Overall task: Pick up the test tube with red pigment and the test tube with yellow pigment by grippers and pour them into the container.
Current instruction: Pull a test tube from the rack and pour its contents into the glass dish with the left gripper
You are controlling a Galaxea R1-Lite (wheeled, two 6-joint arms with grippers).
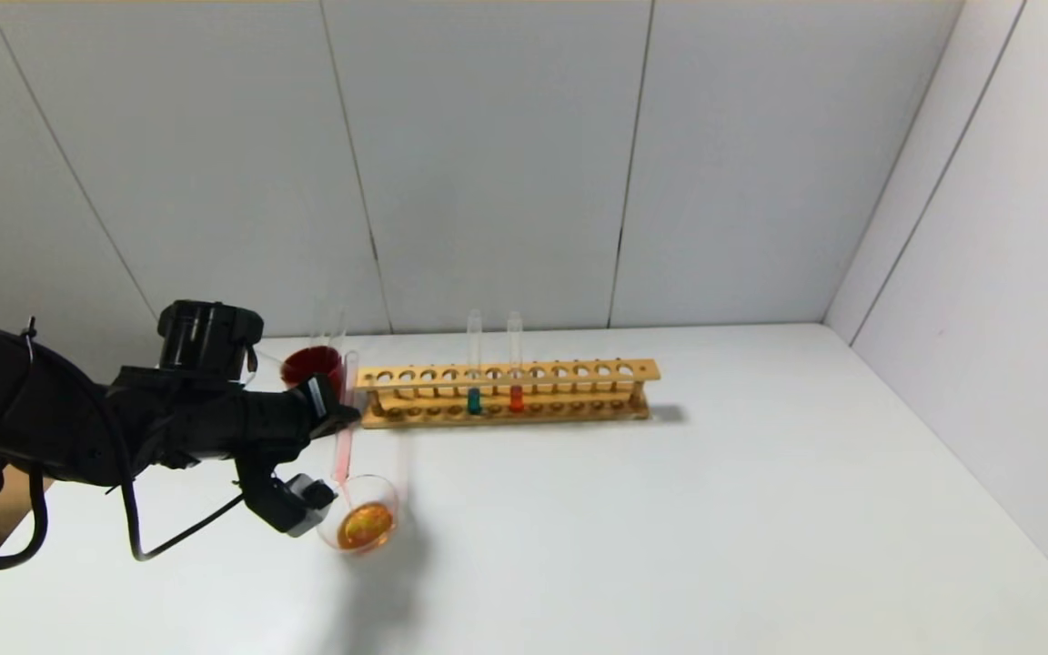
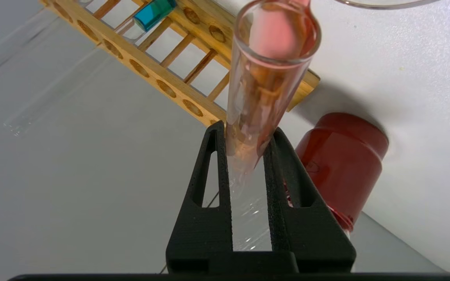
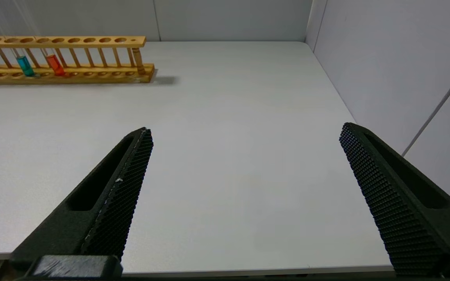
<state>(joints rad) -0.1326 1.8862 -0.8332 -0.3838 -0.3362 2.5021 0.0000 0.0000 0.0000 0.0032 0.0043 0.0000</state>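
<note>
Left gripper (image 1: 331, 414) clenches the tilted test tube with red pigment (image 1: 343, 446), pouring into the container (image 1: 363, 525); next, finish emptying it.

You see a white table (image 1: 670, 509) backed by pale grey wall panels (image 1: 488, 164). A long wooden test tube rack (image 1: 506, 393) stands near the far edge, holding 2 upright glass tubes side by side: 1 with green liquid (image 1: 474, 398) and 1 with red-orange liquid (image 1: 516, 397). A dark red cup (image 1: 310, 366) stands just beside the rack's left end.
</note>
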